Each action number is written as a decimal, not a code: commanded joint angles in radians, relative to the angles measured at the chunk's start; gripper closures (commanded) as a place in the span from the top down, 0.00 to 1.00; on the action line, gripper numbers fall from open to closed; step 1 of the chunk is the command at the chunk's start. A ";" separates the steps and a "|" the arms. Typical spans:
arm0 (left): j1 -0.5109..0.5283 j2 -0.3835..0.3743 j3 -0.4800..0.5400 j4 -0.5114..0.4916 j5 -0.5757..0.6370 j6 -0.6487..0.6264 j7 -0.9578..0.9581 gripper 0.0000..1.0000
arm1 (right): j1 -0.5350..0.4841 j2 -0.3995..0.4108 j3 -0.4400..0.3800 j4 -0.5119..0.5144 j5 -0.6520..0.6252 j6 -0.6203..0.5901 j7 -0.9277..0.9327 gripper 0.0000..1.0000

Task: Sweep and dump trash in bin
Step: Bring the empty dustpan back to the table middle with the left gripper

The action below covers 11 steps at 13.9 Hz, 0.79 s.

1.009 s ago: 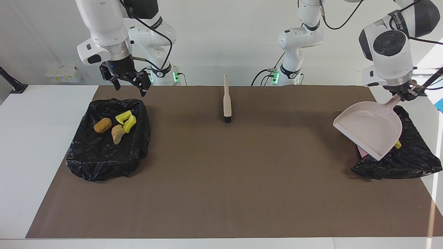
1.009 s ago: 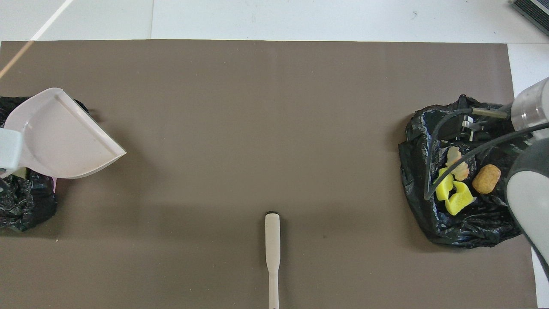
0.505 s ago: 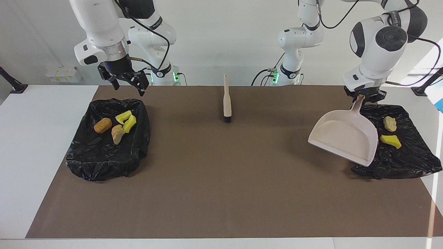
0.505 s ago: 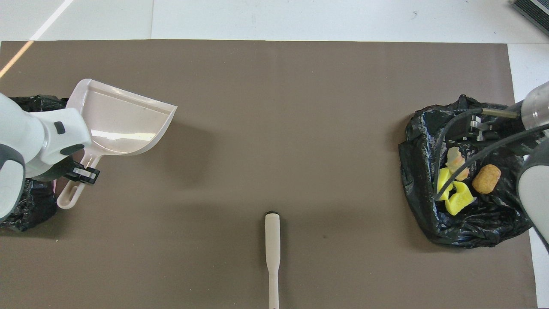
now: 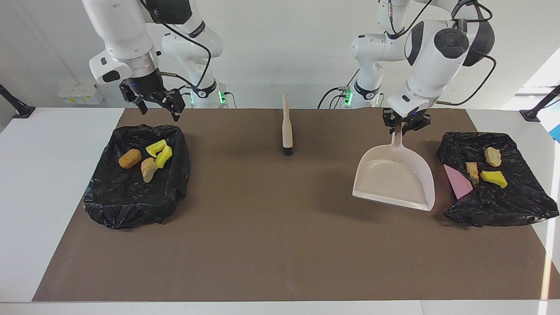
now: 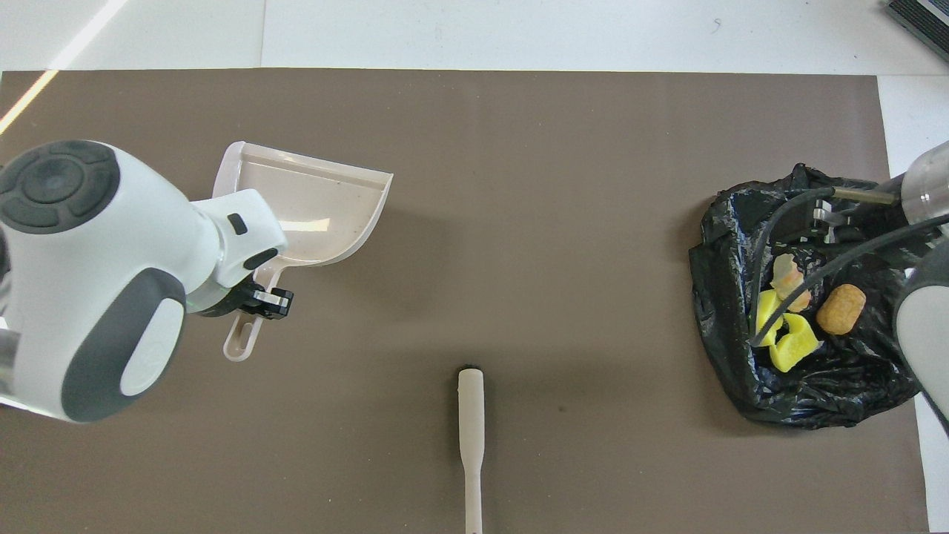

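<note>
Since the trash (image 5: 148,159) is food scraps, it is probably light and soft, prone to roll, so brushing it into a pan likely suits it better than pinching. All seven scraps lie in two black bin bags (image 5: 131,192), one at each arm's end. The left gripper (image 5: 403,124) is clamped on the empty dustpan (image 5: 393,179) handle above the mat, while the right gripper (image 5: 158,103) hangs open over its bag's rim.

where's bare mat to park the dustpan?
Free: the mat between the brush and both bins, plus the strip along its edge farthest from the robots. Crowded: the lined bin at the left arm's end and the one at the right arm's end, both holding scraps. The left tool grips the dustpan.
</note>
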 commanded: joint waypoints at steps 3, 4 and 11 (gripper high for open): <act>-0.150 0.208 0.015 0.151 -0.041 0.059 -0.140 0.00 | -0.018 -0.016 0.008 -0.016 0.021 0.009 -0.028 1.00; -0.162 0.228 0.014 0.160 -0.043 0.070 -0.144 0.00 | -0.018 -0.016 0.008 -0.016 0.021 0.009 -0.028 1.00; -0.288 0.400 0.009 0.200 -0.058 0.247 -0.366 0.00 | -0.020 -0.016 0.008 -0.016 0.021 0.009 -0.026 1.00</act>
